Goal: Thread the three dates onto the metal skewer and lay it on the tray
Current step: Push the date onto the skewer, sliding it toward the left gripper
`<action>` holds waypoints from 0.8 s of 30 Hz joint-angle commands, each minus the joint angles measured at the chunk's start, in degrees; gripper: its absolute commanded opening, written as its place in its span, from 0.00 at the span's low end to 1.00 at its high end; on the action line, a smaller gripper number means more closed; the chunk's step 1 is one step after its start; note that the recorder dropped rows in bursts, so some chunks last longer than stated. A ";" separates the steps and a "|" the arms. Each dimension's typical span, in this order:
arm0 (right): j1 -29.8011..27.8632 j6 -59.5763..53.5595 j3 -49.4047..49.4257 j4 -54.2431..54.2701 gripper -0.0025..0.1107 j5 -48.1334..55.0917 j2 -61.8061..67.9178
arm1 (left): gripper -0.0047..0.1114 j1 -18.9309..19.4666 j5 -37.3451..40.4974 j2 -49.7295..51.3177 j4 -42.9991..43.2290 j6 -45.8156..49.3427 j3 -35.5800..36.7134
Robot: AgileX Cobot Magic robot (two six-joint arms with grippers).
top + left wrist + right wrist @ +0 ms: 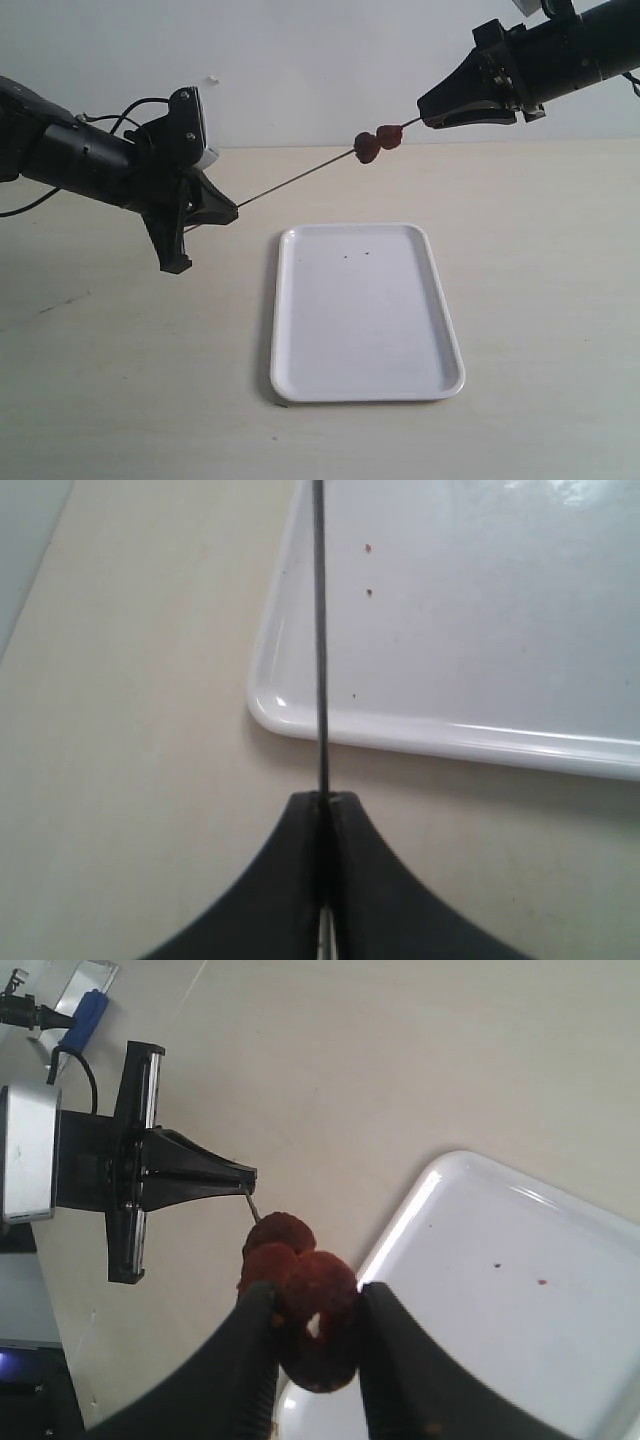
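table: pale beige top, everything sits on or above it
tray: white, rounded corners, low rim, flat on table nearest the camera, centre; nothing lies in it
specks: few tiny dark marks on tray floor near its far end
left gripper: black, hangs above table just left of tray's far-left corner; jaws pinched together on skewer end, seen clearly in left wrist view
left arm cable: black, loops over the arm behind the gripper
metal skewer: thin grey rod, in the air, slants up from left gripper toward right gripper; clear of tray, not touching table
dates: dark red-brown, wrinkled, two touching each other on the skewer's upper end, the third apart from them with bare skewer between, well above table beyond the tray; two show free of the jaws in exterior view
gripped date: the one closest to the right arm, sits between the two black fingers, both sides touching it
right gripper: black, highest and farthest back, upper right; jaws clamped on gripped date at skewer tip
wall: plain pale, behind table edge
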 commanded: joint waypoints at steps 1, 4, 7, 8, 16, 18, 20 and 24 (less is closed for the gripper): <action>0.16 -0.33 -0.63 0.16 0.26 0.17 -0.14 | 0.04 -0.13 0.54 -0.08 -1.97 0.13 -0.35; 0.16 -0.33 -0.63 0.16 0.26 0.17 -0.14 | 0.04 -0.13 0.54 -0.08 -2.08 0.13 -0.35; 0.82 -0.27 -0.63 0.16 0.26 0.17 -0.14 | 0.04 -0.28 0.54 -0.08 -2.18 0.13 -0.35; 1.05 -0.27 -0.63 0.16 0.26 0.17 -0.14 | 0.04 -0.28 0.54 -0.08 -2.18 0.13 -0.35; 4.87 -0.49 -0.63 0.16 0.26 0.17 -0.14 | 0.04 -1.26 0.08 -0.08 -3.76 -0.29 -0.35; 4.87 -0.24 -0.63 0.16 0.26 0.17 -0.14 | 0.04 -1.37 0.30 -0.08 -4.87 -0.17 -0.35; 4.87 -0.24 -0.63 0.16 0.26 0.17 -0.14 | 0.04 -1.75 0.44 -0.08 -4.86 0.05 -0.35; 4.87 -0.31 -0.63 0.16 0.26 0.17 -0.14 | 0.04 -2.60 0.90 -0.08 -4.86 0.16 -0.35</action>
